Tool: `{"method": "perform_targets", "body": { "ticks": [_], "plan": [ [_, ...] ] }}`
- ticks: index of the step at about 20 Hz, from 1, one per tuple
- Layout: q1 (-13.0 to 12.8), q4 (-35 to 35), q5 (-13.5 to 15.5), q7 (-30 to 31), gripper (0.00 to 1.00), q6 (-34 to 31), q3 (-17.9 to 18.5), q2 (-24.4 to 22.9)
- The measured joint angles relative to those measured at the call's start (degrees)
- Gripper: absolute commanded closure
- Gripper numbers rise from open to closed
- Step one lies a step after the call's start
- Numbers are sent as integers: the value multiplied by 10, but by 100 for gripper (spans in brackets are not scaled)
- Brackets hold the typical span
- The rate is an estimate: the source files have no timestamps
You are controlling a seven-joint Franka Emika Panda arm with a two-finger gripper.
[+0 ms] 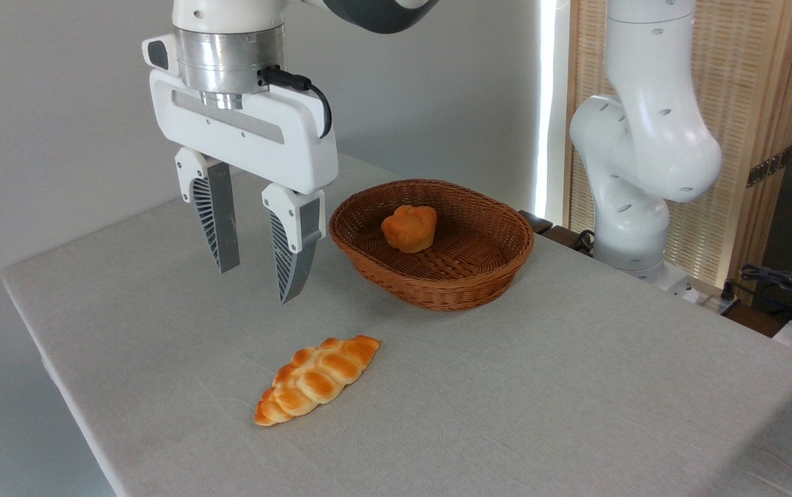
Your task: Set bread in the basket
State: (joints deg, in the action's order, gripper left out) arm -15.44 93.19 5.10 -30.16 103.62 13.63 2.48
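Grey cloth-covered bench [506, 414], seen from a fixed camera, with its left edge and far left corner in view and its near and right parts cut off by the frame.

White robot arm [644, 138] rising past the far right edge; upper links cut off at the top, so no visible join between base and wrist.

Tool [257, 283] hanging above the left half of the bench, pointing down, two ribbed grey fingers [216, 221] spread apart, holding nothing, tips clear of the cloth.

Bread [317, 379], a long braided golden loaf with pointed ends, lying flat on the bench toward the near left edge, in front of the tool and slightly right of it, not touched by either finger. Underside hidden.

Basket [437, 293], oval and woven from reddish-brown wicker, standing toward the far edge, right of the tool and well apart from the loaf. Front wall hiding part of its floor.

Small round bun [409, 227] resting inside the basket, toward its left back part; base partly hidden by the weave.

Wooden slatted screen [748, 103] behind the arm. Dark cables and gear [789, 283] at the right frame edge, too cut off to make out.
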Motion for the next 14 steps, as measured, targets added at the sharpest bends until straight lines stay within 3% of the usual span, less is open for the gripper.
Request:
{"method": "perform_targets", "body": {
  "ticks": [12, 14],
  "plan": [
    [2, 0, 0, 0, 0, 0, 1, 6],
    [26, 0, 0, 0, 0, 0, -21, 5]
  ]
}}
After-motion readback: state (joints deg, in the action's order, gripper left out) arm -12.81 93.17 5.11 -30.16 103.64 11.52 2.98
